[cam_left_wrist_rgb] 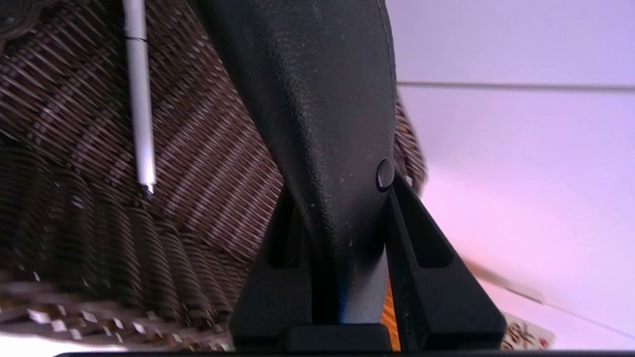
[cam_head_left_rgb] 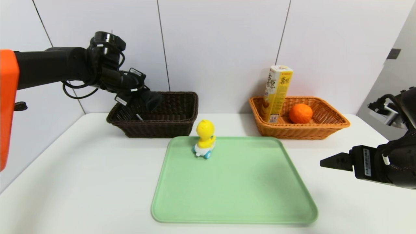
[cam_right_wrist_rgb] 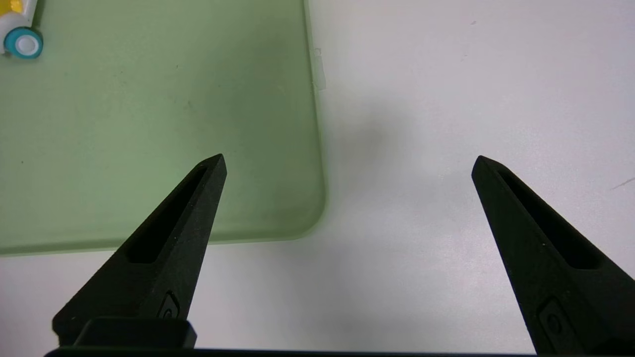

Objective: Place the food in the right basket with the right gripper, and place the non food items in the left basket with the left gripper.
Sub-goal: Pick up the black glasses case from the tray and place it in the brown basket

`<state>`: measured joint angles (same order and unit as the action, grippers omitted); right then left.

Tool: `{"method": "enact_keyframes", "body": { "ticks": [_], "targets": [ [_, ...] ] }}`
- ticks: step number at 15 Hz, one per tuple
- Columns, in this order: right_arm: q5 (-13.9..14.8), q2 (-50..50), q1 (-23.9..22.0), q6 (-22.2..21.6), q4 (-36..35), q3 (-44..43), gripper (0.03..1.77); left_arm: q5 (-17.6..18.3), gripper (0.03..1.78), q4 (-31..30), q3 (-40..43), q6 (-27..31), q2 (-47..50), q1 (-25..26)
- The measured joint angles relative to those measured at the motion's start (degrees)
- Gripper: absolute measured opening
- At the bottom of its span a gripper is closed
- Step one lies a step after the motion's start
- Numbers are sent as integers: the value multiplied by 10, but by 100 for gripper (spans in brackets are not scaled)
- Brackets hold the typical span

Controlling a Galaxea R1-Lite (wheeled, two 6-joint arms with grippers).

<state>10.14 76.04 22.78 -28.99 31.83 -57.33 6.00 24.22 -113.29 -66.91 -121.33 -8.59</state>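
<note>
Gripping one black pouch (cam_left_wrist_rgb: 342, 148)

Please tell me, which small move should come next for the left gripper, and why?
Probably lower the left gripper a little and release the black pouch, since it is gripped over the dark brown basket, where the pen already lies.

Dark script on snack carton (cam_head_left_rgb: 276, 94)

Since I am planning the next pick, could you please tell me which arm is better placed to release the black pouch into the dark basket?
The left: its gripper already grips the pouch over the dark basket, while the right gripper is empty beyond the tray.
</note>
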Motion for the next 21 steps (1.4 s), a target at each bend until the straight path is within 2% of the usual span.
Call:
{"method": "enact_keyframes", "body": {
  "ticks": [12,13,15,18,21],
  "targets": [
    [1,0,2,1,0,0,171,4,45,-9,0,14,-26,-10],
    [1,0,3,1,0,0,171,4,49,-9,0,19,-28,-12],
    [2,-1,3,0,0,0,171,4,77,-13,0,23,-34,-13],
    [2,-2,2,0,1,1,171,4,107,-35,0,24,-40,-15],
    [0,-2,2,-1,1,1,171,3,128,-47,0,29,-33,-15]
  ]
}}
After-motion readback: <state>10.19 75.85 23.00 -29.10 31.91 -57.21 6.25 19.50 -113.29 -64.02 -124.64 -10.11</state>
